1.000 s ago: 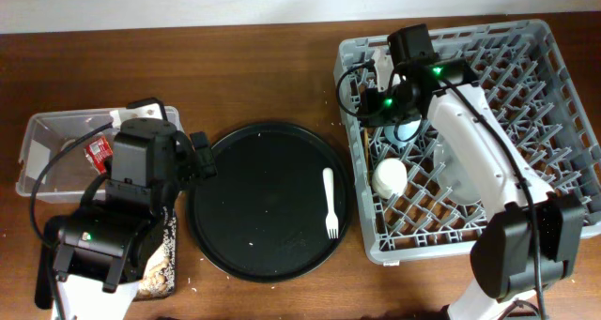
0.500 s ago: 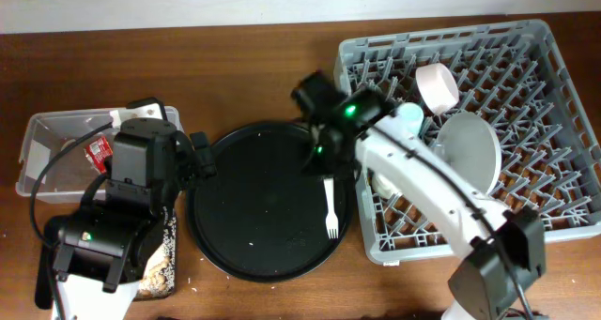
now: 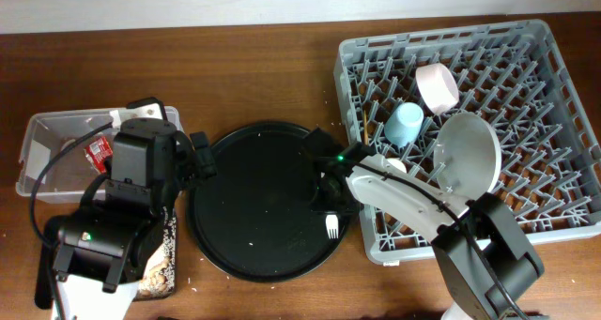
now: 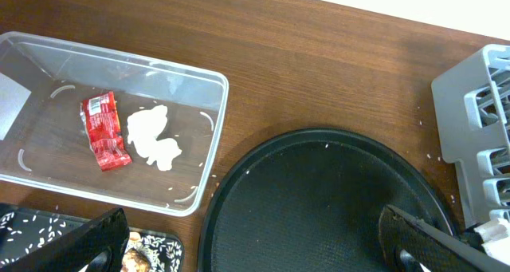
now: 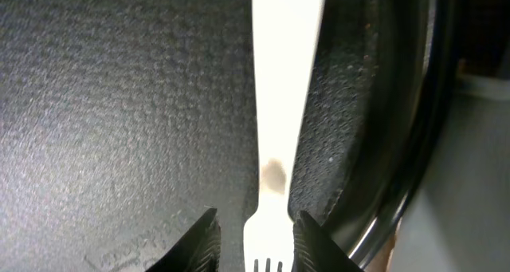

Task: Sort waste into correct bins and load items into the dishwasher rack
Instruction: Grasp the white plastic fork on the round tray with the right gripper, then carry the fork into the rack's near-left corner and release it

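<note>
Right gripper [image 5: 256,242] low over the white fork [image 5: 284,104], jaws apart and straddling its neck; fork lies on the round black tray [image 3: 254,217] beside the dishwasher rack [image 3: 554,67]. Left gripper [image 4: 251,224] spread wide near the clear tub [image 4: 199,136], which holds the red wrapper [image 4: 103,132] and tissue [image 4: 153,136]

The table [image 3: 263,76] is smooth brown wood. The round tray [image 5: 119,104] is black and bumpy, a bit shiny. The fork [image 5: 280,120] is smooth white plastic. The rack [image 3: 451,32] is grey plastic. The tub [image 4: 209,144] is clear plastic. The wrapper [image 4: 103,132] is shiny red.
</note>
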